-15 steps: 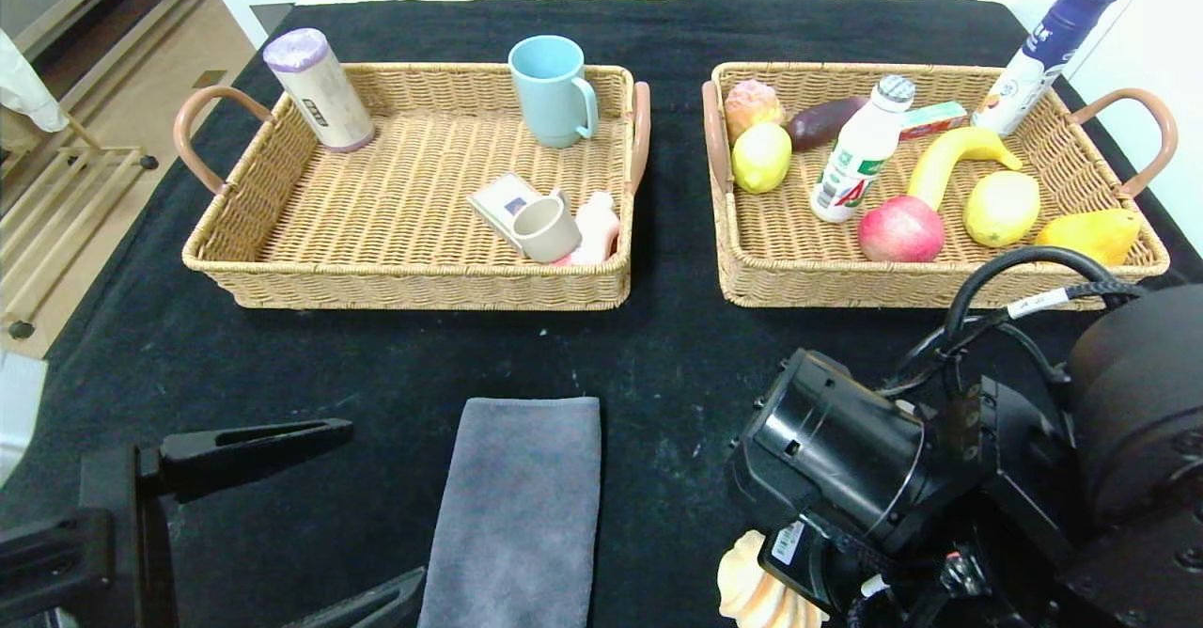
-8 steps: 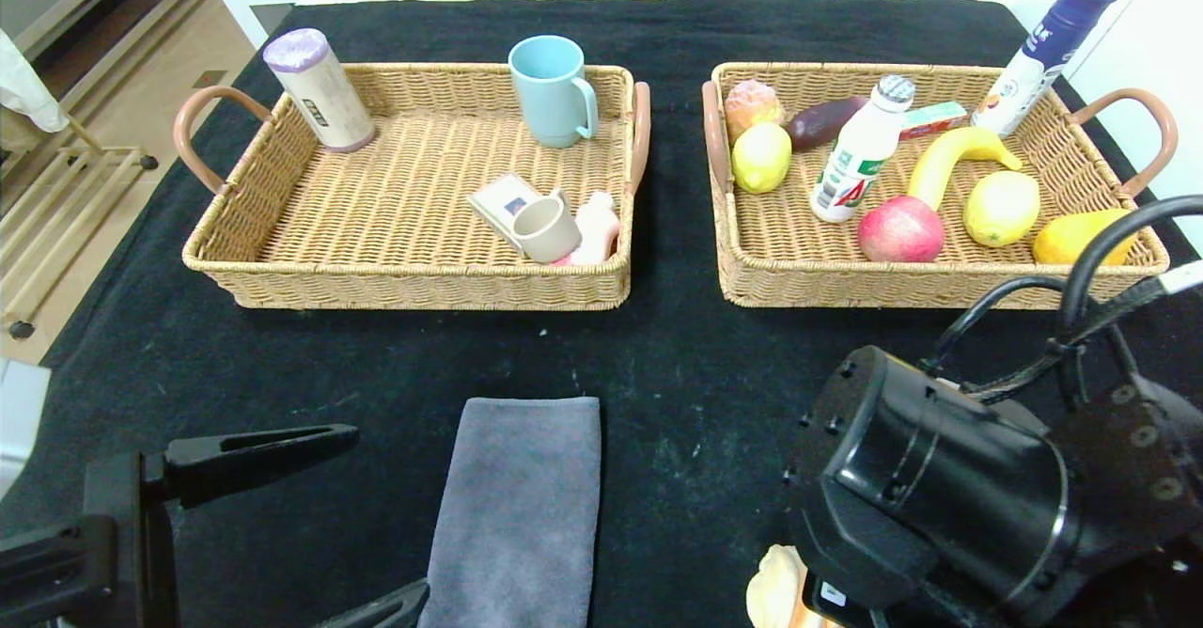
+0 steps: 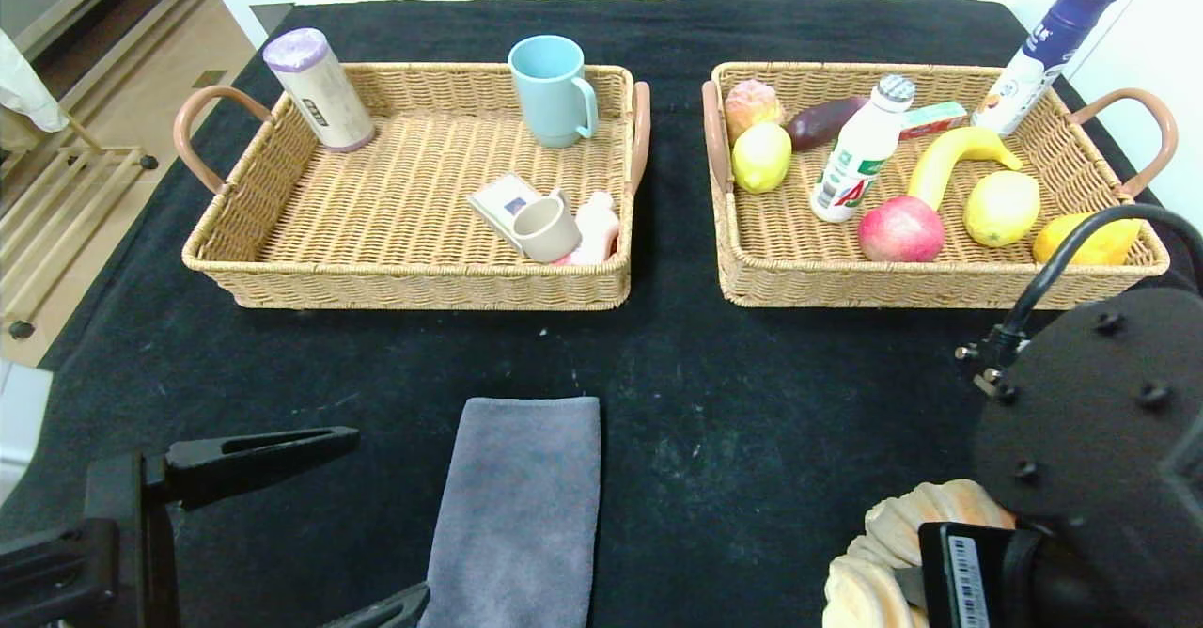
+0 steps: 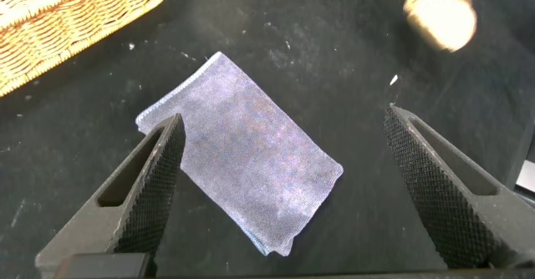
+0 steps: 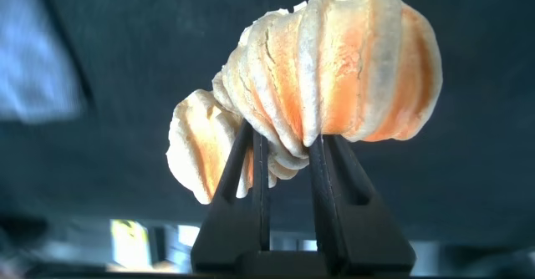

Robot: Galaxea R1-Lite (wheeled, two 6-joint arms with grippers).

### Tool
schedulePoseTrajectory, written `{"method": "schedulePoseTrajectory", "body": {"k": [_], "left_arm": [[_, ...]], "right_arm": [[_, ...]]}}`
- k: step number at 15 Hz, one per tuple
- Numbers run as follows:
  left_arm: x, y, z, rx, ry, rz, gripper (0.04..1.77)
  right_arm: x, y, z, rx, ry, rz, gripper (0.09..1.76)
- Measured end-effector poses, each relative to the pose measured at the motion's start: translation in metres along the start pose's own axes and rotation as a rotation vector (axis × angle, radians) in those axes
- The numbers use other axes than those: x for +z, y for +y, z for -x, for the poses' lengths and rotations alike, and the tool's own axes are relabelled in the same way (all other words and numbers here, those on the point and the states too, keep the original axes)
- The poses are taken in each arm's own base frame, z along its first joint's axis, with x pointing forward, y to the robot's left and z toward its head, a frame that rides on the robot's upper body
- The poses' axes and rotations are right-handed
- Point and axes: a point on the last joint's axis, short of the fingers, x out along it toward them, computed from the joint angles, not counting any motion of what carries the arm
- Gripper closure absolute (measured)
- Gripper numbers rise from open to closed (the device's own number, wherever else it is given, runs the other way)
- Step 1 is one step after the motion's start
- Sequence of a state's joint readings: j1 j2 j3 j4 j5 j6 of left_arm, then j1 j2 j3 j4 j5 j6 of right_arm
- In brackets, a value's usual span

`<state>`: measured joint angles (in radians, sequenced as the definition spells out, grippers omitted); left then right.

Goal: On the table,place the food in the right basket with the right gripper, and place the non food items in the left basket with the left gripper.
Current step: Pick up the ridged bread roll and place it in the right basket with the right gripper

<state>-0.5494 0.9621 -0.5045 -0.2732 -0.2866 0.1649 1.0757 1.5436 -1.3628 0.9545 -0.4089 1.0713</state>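
Note:
My right gripper (image 5: 288, 149) is shut on a ridged, pale orange croissant (image 5: 334, 66) and holds it above the black table. In the head view the croissant (image 3: 902, 553) shows at the near right, partly behind my right arm. A grey cloth (image 3: 517, 515) lies flat at the near middle; it also shows in the left wrist view (image 4: 242, 145). My left gripper (image 4: 284, 154) is open and empty, above the cloth. The left basket (image 3: 282, 271) holds non-food items. The right basket (image 3: 799, 280) holds fruit and bottles.
The left basket holds a blue mug (image 3: 553, 90), a purple-lidded can (image 3: 318, 90), a beige cup (image 3: 545, 229) and a small box. The right basket holds an apple (image 3: 900, 229), lemons, a banana (image 3: 954, 160) and a milk bottle (image 3: 860, 150). A blue-capped bottle (image 3: 1048, 45) stands at its far right.
My right arm has lifted and shifted slightly, carrying the croissant up at the near right. The left gripper has barely moved.

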Motion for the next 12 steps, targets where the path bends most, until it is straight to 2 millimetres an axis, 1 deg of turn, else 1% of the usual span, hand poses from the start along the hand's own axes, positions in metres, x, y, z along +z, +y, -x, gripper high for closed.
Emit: {"method": "schedulePoseTrajectory", "body": {"k": [3, 7, 9, 12], "left_arm": [[-0.001, 0.0, -0.001, -0.003, 0.005, 0.001, 0.09], [-0.002, 0.0, -0.002, -0.005, 0.012, 0.002, 0.09], [-0.003, 0.0, -0.002, -0.006, 0.015, 0.003, 0.09], [-0.003, 0.0, -0.002, -0.006, 0.015, 0.003, 0.09]], "right_arm": [[0.011, -0.021, 0.017, 0.027, -0.048, 0.136, 1.45], [0.034, -0.046, 0.023, -0.02, -0.11, 0.233, 1.45], [0.048, -0.051, 0.025, -0.006, -0.163, 0.256, 1.45], [0.075, -0.056, 0.03, 0.007, -0.279, 0.284, 1.45]]}}
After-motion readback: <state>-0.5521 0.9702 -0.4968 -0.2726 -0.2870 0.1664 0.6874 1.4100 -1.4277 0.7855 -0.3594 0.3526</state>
